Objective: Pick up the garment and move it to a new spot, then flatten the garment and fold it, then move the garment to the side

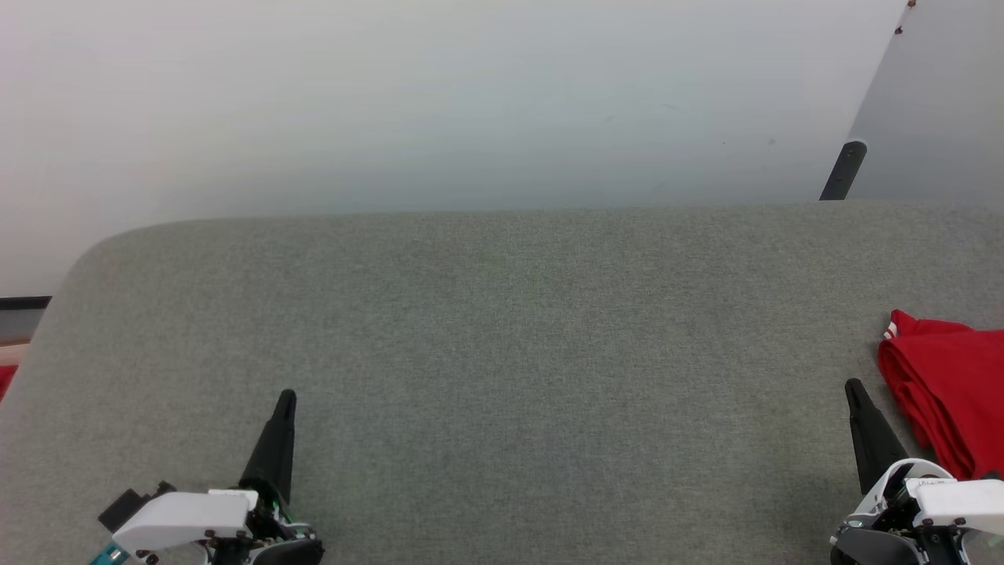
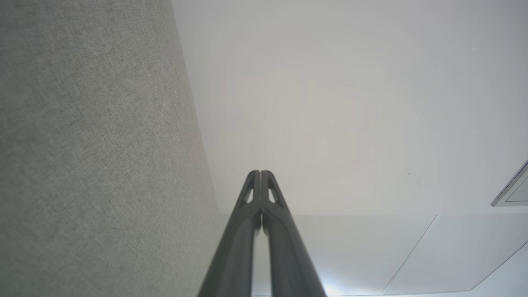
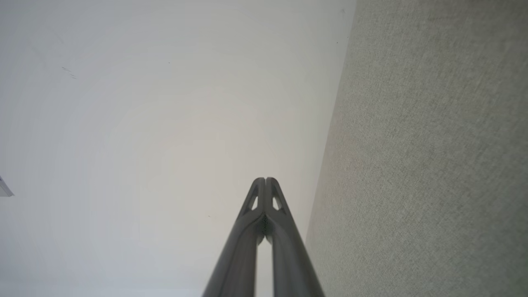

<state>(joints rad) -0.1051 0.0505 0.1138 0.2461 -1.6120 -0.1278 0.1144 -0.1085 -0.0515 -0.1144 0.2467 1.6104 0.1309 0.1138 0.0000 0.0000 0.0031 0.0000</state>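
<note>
The garment (image 1: 949, 396) is a red cloth with a bit of red-and-white striped trim, lying folded at the right edge of the grey fabric surface (image 1: 510, 353), partly cut off by the head view's border. My right gripper (image 1: 853, 386) is shut and empty, just left of the garment and apart from it. My left gripper (image 1: 287, 396) is shut and empty at the lower left, far from the garment. The left wrist view shows its tips (image 2: 260, 172) pressed together above the grey surface; the right wrist view shows the same for my right gripper (image 3: 266, 180).
A pale wall or floor lies beyond the grey surface's far edge. A dark leg (image 1: 844, 169) of a grey panel stands at the upper right. A small red patch (image 1: 5, 378) shows past the surface's left edge.
</note>
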